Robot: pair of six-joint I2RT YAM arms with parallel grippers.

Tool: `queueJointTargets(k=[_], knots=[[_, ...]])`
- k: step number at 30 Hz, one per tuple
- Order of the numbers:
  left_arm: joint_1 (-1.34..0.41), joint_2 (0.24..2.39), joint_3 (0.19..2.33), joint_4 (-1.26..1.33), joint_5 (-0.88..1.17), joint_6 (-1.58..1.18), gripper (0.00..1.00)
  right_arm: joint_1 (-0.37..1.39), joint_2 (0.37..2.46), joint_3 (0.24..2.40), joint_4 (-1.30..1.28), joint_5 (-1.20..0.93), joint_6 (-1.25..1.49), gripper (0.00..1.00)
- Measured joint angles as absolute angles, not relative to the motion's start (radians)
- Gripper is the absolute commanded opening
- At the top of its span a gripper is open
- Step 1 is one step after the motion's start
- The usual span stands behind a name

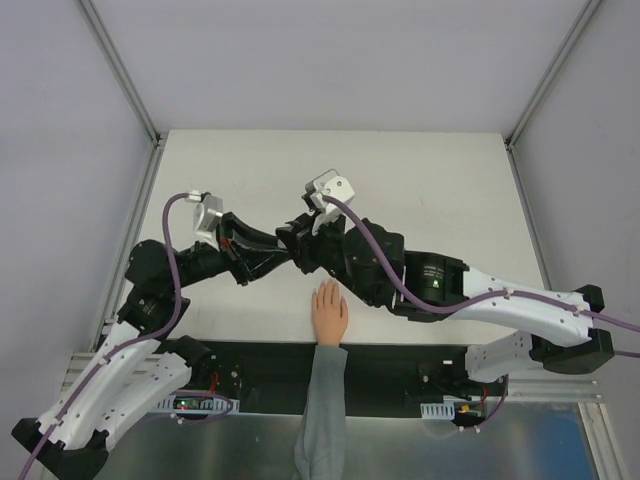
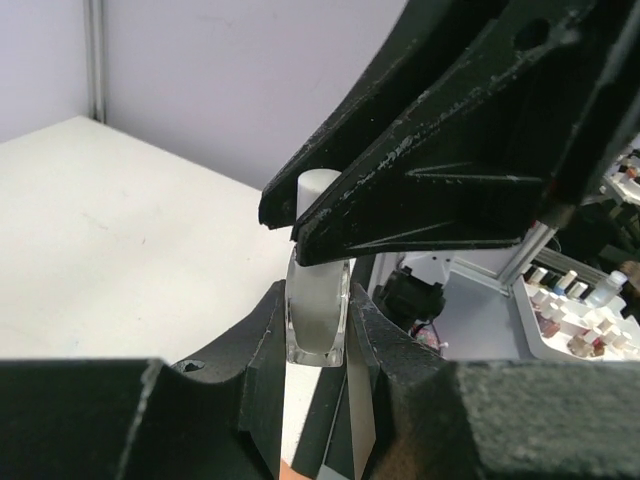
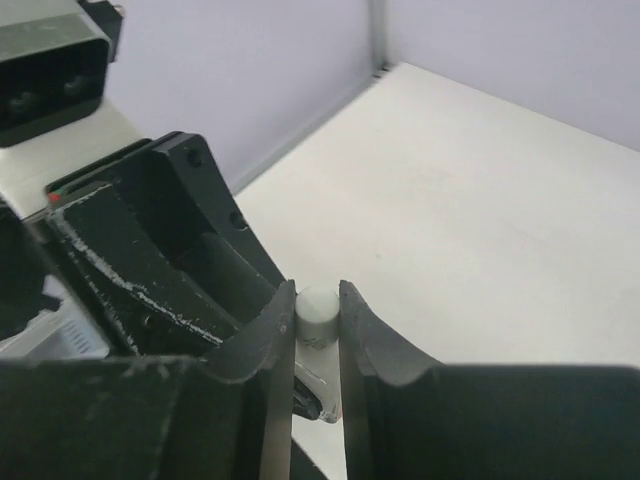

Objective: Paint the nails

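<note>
My left gripper point(image 2: 316, 335) and right gripper point(image 3: 318, 310) are matte black, with edges scuffed pale grey. The bottle point(image 2: 317, 320) is clear, and its cap point(image 2: 318, 190) is white. The mannequin hand point(image 1: 329, 312) is peach and its sleeve point(image 1: 322, 420) is grey. The table point(image 1: 400, 180) is cream. My cables point(image 1: 167, 225) are purple.

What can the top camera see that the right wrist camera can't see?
Only the top camera shows the mannequin hand with its grey sleeve. The right wrist camera shows the bottle's white cap, pinched in the right gripper. Both show the white table and the left gripper.
</note>
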State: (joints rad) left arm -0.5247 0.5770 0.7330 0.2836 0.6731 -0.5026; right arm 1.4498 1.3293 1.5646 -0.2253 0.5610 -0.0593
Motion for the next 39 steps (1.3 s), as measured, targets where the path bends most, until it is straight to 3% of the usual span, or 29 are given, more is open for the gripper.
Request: queueJointTargets(k=[5,7,15,18,26,29,30,33,39], knots=[[-0.525,0.634,0.701,0.317,0.661,-0.491,0.00,1.433,1.357,1.563,-0.268,0.653,-0.075,0.33],[-0.524,0.623,0.689,0.326,0.654,-0.493,0.00,1.415,1.355,1.565,-0.291,0.588,-0.097,0.38],[-0.508,0.538,0.638,0.366,0.681,-0.587,0.00,1.121,1.327,1.602,-0.397,-0.155,-0.123,0.66],[-0.508,0.503,0.616,0.387,0.723,-0.627,0.00,1.041,1.335,1.612,-0.410,-0.410,-0.120,0.67],[-0.508,0.474,0.601,0.437,0.820,-0.697,0.00,0.983,1.418,1.621,-0.276,-0.845,-0.006,0.52],[-0.508,0.469,0.601,0.456,0.839,-0.707,0.00,0.978,1.456,1.621,-0.210,-0.920,0.054,0.31],[-0.508,0.469,0.601,0.466,0.844,-0.713,0.00,0.978,1.464,1.621,-0.197,-0.934,0.064,0.17],[-0.508,0.469,0.601,0.474,0.857,-0.731,0.00,0.978,1.486,1.621,-0.144,-0.968,0.098,0.01],[-0.509,0.456,0.606,0.439,0.797,-0.721,0.00,0.987,1.468,1.610,-0.146,-0.889,0.060,0.01]])
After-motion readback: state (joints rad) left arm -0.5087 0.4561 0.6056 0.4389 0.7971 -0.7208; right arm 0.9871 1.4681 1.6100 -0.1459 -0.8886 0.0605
